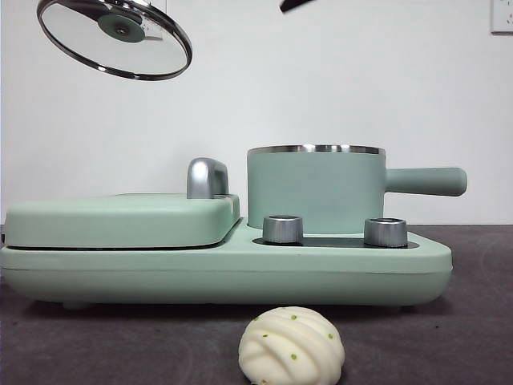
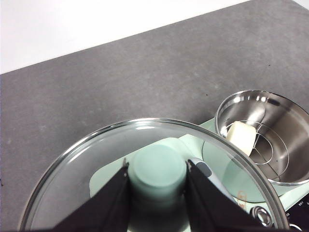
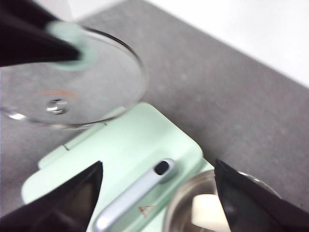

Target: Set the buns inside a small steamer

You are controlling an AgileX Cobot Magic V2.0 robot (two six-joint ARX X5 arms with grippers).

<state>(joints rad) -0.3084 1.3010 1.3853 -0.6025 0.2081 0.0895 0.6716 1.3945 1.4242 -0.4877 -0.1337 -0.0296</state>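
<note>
My left gripper (image 2: 158, 166) is shut on the green knob of the glass lid (image 2: 145, 179), which hangs tilted high above the griddle end (image 1: 114, 36). The small steamer (image 1: 317, 188) stands uncovered on the right of the appliance. Inside it, the smooth oblong bun (image 2: 241, 137) lies on a wire rack (image 3: 207, 212). The round pleated bun (image 1: 291, 346) with green specks rests on the table in front of the appliance. My right gripper (image 3: 158, 164) is open and holds nothing, high over the griddle handle and the steamer's rim.
The flat mint-green griddle lid (image 1: 120, 218) with its steel handle (image 3: 135, 193) fills the appliance's left half. Two steel knobs (image 1: 282, 228) sit in front of the steamer, whose side handle (image 1: 425, 181) points right. A black arm tip (image 1: 295, 5) shows at the top edge.
</note>
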